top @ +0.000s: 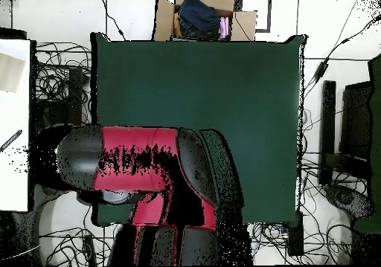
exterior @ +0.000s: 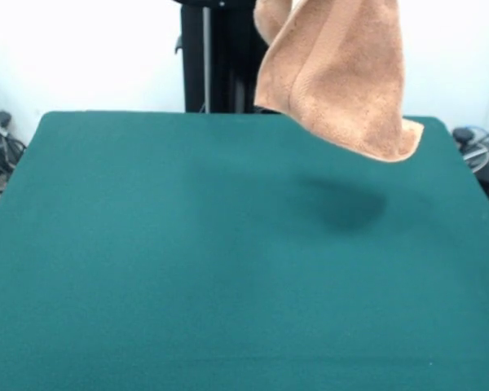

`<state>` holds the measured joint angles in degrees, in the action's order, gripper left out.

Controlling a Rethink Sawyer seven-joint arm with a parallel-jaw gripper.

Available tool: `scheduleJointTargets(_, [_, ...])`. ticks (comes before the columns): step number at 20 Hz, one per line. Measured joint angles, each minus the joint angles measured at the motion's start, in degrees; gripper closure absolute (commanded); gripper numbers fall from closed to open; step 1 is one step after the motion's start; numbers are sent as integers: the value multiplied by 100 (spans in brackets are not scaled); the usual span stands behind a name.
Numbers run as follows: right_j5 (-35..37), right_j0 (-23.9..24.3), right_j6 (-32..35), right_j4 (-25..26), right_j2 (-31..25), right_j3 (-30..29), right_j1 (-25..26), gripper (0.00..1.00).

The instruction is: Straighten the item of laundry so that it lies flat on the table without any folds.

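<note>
The orange-tan towel (exterior: 342, 73) hangs in the air above the far right part of the green table (exterior: 187, 261). It is bunched and folded, and its lowest corner points down to the right. Its top runs out of the front view, so what holds it does not show. Its shadow (exterior: 346, 204) falls on the cloth below. In the overhead view the red and black arm (top: 141, 160) reaches over the table's (top: 223, 93) lower left part and hides both the towel and the gripper.
The robot's black pedestal (exterior: 216, 57) stands behind the table's far edge. A cardboard box (top: 205, 17) with clothes sits beyond the table's top edge in the overhead view. Cables (top: 59, 78) lie on the floor around the table.
</note>
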<state>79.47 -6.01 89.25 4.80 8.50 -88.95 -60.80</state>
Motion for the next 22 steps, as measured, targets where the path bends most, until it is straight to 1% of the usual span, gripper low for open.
scheduleJointTargets(8, [0, -358, 288, -15, 155, -76, -201, 100])
scheduleJointTargets(12, [0, -459, 361, -47, 213, -99, -253, 100])
scheduleJointTargets(16, [0, -592, 483, -120, 309, -248, -360, 100])
scheduleJointTargets(22, [0, -613, 495, -190, 320, -470, -427, 100])
